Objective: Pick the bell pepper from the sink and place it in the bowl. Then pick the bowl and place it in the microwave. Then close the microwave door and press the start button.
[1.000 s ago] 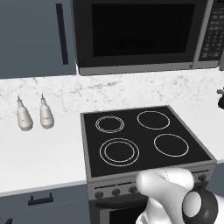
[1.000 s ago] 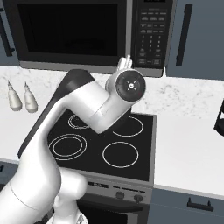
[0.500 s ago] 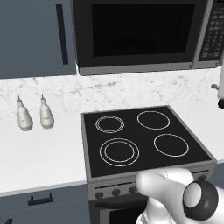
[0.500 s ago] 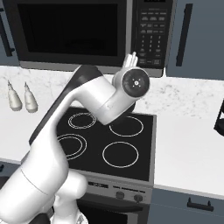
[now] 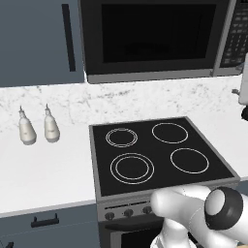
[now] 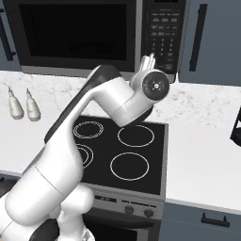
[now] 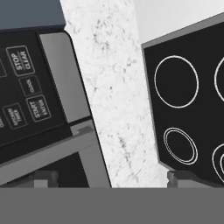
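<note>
2 little white bottles (image 5: 37, 128) sit side by side on the white desk (image 5: 43, 169) left of the black stove (image 5: 160, 155), which has 4 burner rings on top and a row of knobs along its front edge. Up above is the microwave (image 5: 155, 38), with the microwave door (image 5: 150, 36) flat against the front, so it looks closed, dark window and grey trim underneath. The button panel (image 6: 164, 35) is on its right side. In the right base view the white arm reaches up over the stove, and its wrist ends just below that panel, right at the microwave's lower right corner. The hand view is rolled sideways: panel buttons at left, marbled backsplash down the middle, stove at right. The pincer (image 7: 107, 179) has its 2 tips barely poking up at the bottom of that view, far apart, so it's wide and holding nothing. Can't see into the microwave through the dark glass. A dark object sits at the far right edge of the right base view, can't tell what it is.
</note>
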Motion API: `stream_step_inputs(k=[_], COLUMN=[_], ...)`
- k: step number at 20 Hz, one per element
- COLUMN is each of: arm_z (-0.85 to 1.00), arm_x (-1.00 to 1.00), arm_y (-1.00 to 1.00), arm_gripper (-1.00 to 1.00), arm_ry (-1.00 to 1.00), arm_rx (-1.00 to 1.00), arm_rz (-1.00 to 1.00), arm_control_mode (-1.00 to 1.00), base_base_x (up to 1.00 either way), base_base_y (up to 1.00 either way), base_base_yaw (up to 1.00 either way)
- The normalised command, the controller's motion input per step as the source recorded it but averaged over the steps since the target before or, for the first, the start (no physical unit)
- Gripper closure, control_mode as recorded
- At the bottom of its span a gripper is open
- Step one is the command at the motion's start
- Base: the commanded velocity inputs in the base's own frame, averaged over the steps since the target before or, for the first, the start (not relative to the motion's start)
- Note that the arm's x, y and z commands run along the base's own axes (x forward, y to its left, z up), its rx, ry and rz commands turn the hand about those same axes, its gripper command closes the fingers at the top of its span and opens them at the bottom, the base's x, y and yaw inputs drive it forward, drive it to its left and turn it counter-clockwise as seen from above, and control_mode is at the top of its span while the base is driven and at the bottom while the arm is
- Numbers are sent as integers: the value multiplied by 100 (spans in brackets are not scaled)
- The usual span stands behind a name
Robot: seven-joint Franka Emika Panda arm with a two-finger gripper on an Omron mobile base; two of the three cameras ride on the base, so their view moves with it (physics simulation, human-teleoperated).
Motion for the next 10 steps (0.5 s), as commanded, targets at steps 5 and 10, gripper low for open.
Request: stream_step_inputs(k=[5, 10], arm_z=[0, 1], arm_x=[34, 24], arm_y=[0, -4], arm_gripper=[-100, -100], arm_ry=[0, 0], arm_rx=[0, 0], arm_rz=[0, 0], arm_control_mode=[-100, -100], base_base_x=[0, 0], base_base_y=[0, 0], base_base_yaw=[0, 0])
